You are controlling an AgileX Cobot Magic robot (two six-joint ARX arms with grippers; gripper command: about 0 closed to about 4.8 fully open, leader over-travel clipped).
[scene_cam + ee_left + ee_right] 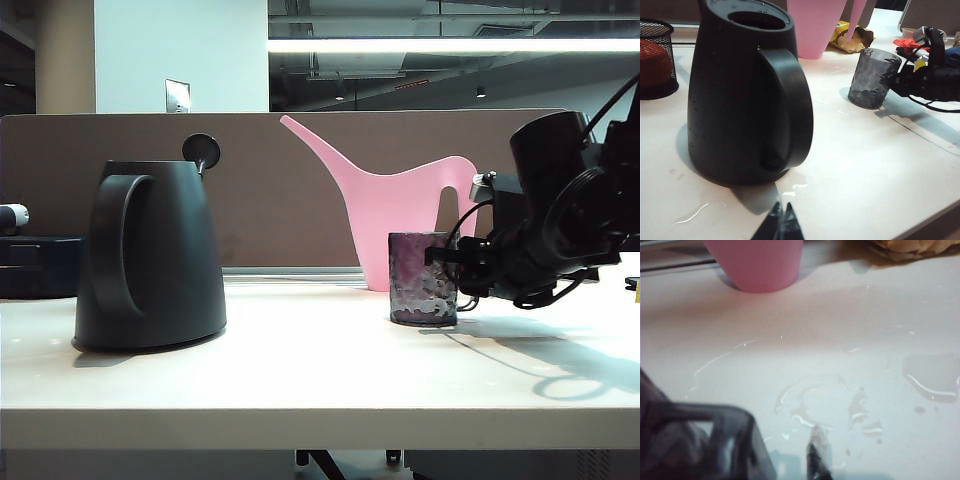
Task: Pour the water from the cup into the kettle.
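Note:
The black kettle [150,255] stands at the table's left with its lid tipped up, and its top opening [757,20] shows in the left wrist view. The dark dimpled glass cup [422,280] stands upright on the table to the right of the middle, in front of the pink can. My right gripper [452,270] is at the cup's right side. In the right wrist view one fingertip [815,452] stands a gap away from the cup's side, and the other finger is hidden. My left gripper [781,209] is shut and empty, on the near side of the kettle [740,100].
A pink watering can [400,210] stands right behind the cup. Water puddles [932,377] lie on the white table near the cup. A black mesh basket [657,55] sits beyond the kettle, and snack packets [852,37] lie near the can. The table's front edge [320,410] is close.

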